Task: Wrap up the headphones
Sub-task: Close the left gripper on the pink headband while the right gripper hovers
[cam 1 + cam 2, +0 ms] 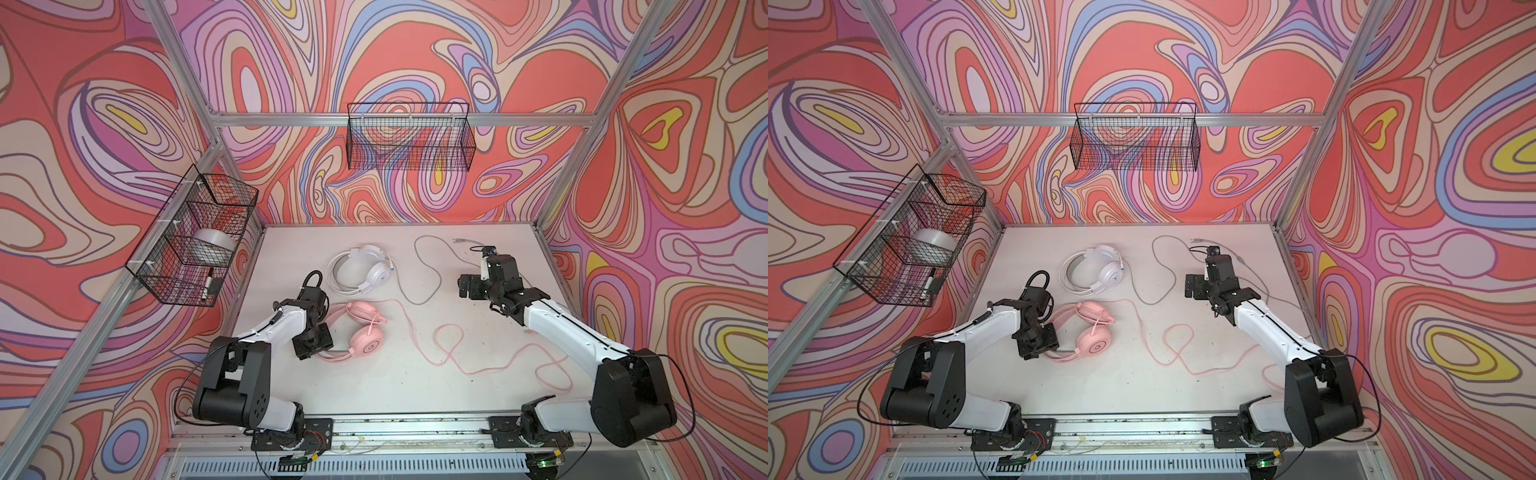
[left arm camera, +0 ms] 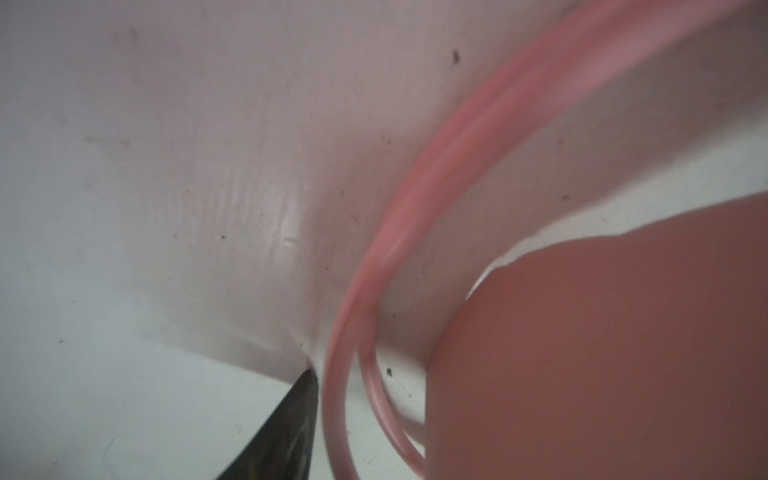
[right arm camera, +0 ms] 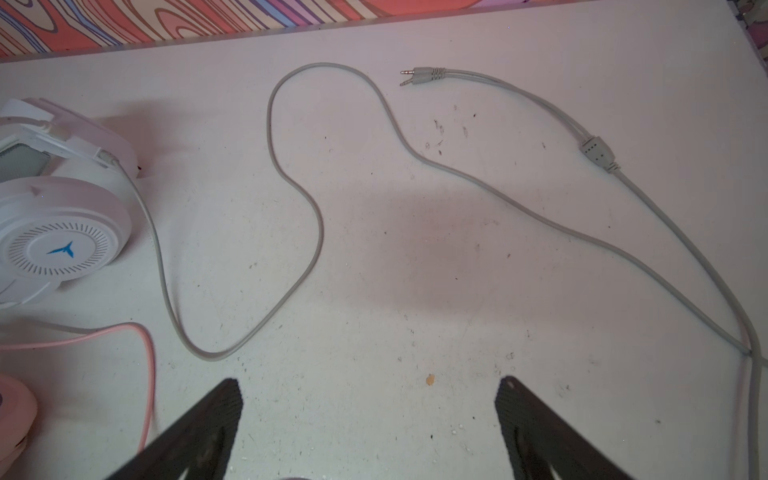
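Observation:
The pink headphones (image 1: 360,332) lie on the white table (image 1: 374,395) left of centre, and their pink cable (image 1: 457,347) loops off to the right. My left gripper (image 1: 318,347) is down over their headband (image 2: 415,199). Only one dark fingertip (image 2: 293,415) shows, on the table just beside the band. A blurred pink inner strap (image 2: 602,353) hides the other finger. The white headphones (image 1: 365,270) lie farther back, with their grey cable (image 3: 316,232) and its plugs (image 3: 419,75) spread across the table. My right gripper (image 3: 370,386) hovers open and empty right of them.
A black wire basket (image 1: 409,137) hangs on the back wall. Another basket (image 1: 195,237) on the left wall holds a tape roll (image 1: 214,245) and a marker. Aluminium frame posts edge the table.

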You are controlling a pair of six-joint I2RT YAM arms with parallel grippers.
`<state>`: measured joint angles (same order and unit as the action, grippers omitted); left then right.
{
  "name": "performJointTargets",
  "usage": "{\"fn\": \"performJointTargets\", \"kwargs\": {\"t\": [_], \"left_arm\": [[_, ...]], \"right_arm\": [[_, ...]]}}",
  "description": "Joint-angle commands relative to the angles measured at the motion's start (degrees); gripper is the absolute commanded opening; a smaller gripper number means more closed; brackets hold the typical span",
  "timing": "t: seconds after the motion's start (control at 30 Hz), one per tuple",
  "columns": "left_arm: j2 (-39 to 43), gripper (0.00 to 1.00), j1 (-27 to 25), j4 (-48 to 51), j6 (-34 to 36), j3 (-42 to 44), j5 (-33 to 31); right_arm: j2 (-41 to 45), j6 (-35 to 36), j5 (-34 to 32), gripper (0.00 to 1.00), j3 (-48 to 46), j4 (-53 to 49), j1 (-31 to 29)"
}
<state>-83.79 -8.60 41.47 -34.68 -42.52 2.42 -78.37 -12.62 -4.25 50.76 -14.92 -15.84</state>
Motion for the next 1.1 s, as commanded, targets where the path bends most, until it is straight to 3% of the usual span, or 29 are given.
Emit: {"fn": "performJointTargets", "kwargs": {"t": [0.0,0.27,0.53,0.83,1.07], "left_arm": [[-0.84,0.58,-0.28,-0.78,-0.15,0.60,2.68],[-1.55,0.65,-0.28,0.70,-0.12,0.09,0.58],[-2.10,0.38,-0.28,1.33,-1.72,0.20,-1.24],[-0.94,0.28,-0.28,1.77,-2.32,-0.59,-2.38],[-0.15,0.15,-0.28,1.83,-3.26,-0.61,-3.35]], "right_arm": [[-0.98,-0.57,-0.42,0.99,-0.73,1.60,-0.34],[-3.05,0.41,-0.51,0.99,0.01,2.50,-0.34],[-3.00,1.19,-0.32,0.98,0.09,2.13,-0.42],[-0.96,0.73,-0.84,0.98,-1.17,1.63,-0.42],[-0.80,0.10,-0.31,0.98,-1.54,2.00,-0.50]]}}
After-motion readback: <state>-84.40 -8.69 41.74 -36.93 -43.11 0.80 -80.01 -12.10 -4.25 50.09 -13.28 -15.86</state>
